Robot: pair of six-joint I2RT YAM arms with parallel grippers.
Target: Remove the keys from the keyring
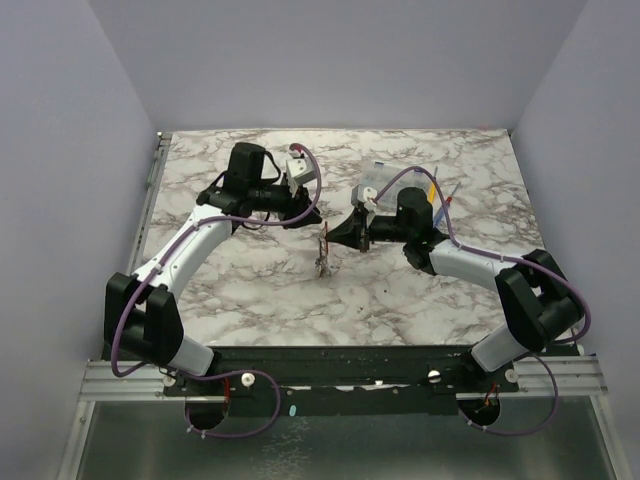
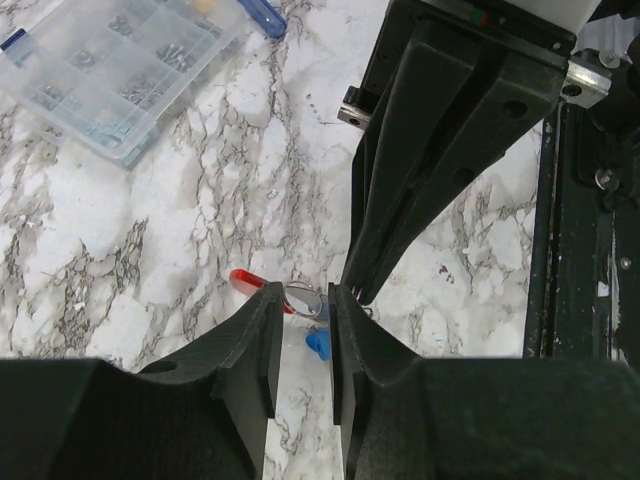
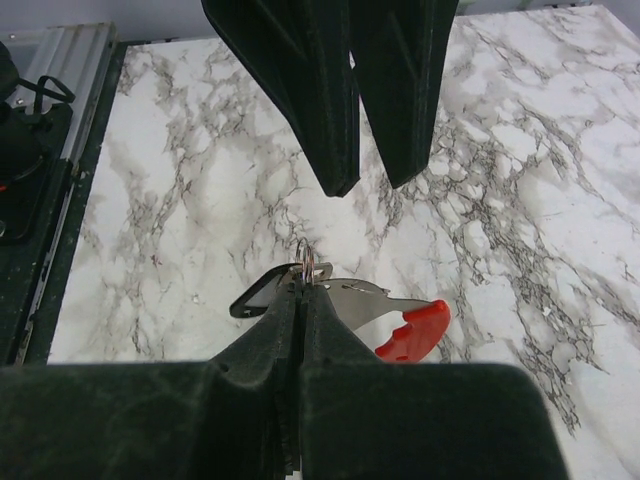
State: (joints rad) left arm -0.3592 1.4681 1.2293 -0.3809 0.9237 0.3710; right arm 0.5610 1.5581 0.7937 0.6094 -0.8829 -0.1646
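Observation:
The keys (image 3: 400,305) hang in a small bunch from a silvery ring (image 3: 305,260). One silvery key has a red head (image 3: 415,330) and one a dark head (image 3: 252,296). My right gripper (image 3: 303,285) is shut on the ring and holds it above the marble table. In the left wrist view the ring (image 2: 303,297) lies between the tips of my open left gripper (image 2: 303,312), with a red head (image 2: 245,281) and a blue head (image 2: 318,343) beyond. In the top view the bunch (image 1: 324,258) hangs below the right gripper (image 1: 329,240), and the left gripper (image 1: 308,218) is just left of it.
A clear plastic parts box (image 2: 120,70) lies on the table behind the right arm. Yellow-handled (image 1: 433,188) and blue-handled (image 1: 450,200) screwdrivers lie beside it. The table's black front rail (image 2: 580,250) runs along the near edge. Grey walls enclose the table.

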